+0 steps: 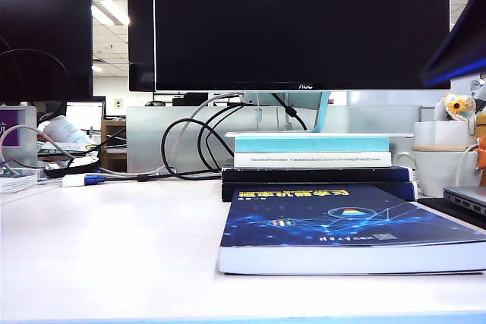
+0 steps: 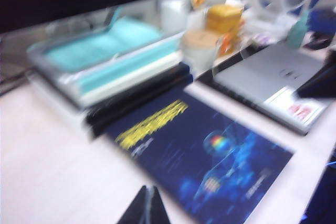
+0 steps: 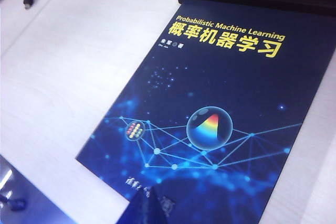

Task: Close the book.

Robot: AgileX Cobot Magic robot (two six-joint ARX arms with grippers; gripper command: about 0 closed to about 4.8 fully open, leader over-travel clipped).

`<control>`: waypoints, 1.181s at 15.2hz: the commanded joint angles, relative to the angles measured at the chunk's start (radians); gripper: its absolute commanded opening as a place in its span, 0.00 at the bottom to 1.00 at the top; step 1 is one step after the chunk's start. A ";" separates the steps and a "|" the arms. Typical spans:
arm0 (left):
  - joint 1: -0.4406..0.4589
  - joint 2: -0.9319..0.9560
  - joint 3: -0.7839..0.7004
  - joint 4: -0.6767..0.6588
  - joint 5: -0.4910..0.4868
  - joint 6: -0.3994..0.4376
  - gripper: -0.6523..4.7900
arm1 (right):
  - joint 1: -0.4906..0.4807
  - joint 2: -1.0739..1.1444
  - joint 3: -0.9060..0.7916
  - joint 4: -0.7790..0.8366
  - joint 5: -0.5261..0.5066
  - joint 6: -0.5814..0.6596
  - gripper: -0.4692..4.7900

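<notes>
Here, closed book point(image 3: 210, 114) titled "Probabilistic Machine Learning", left pincer point(image 2: 147, 208) together above it, right pincer point(image 3: 149, 211) together too.

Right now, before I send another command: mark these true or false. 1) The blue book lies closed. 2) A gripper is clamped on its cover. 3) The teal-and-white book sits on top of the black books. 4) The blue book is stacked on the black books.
1) True: the blue book lies flat, cover up.
2) False: the left gripper and right gripper hover above, holding nothing.
3) True: the teal-and-white book tops the black books.
4) False: it lies on the table in front of them.
</notes>
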 commanded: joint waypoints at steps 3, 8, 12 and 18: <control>0.040 -0.148 0.030 -0.237 0.018 -0.003 0.11 | -0.001 -0.138 0.074 -0.010 0.005 0.034 0.09; 0.222 -0.342 0.012 -0.364 -0.058 0.023 0.11 | -0.001 -0.427 0.082 -0.054 0.306 0.033 0.09; 0.385 -0.341 -0.020 -0.294 -0.035 -0.025 0.11 | -0.001 -0.462 0.080 0.008 0.335 0.032 0.09; 0.604 -0.342 -0.150 -0.101 0.109 -0.151 0.11 | 0.000 -0.722 -0.085 0.083 0.499 0.027 0.09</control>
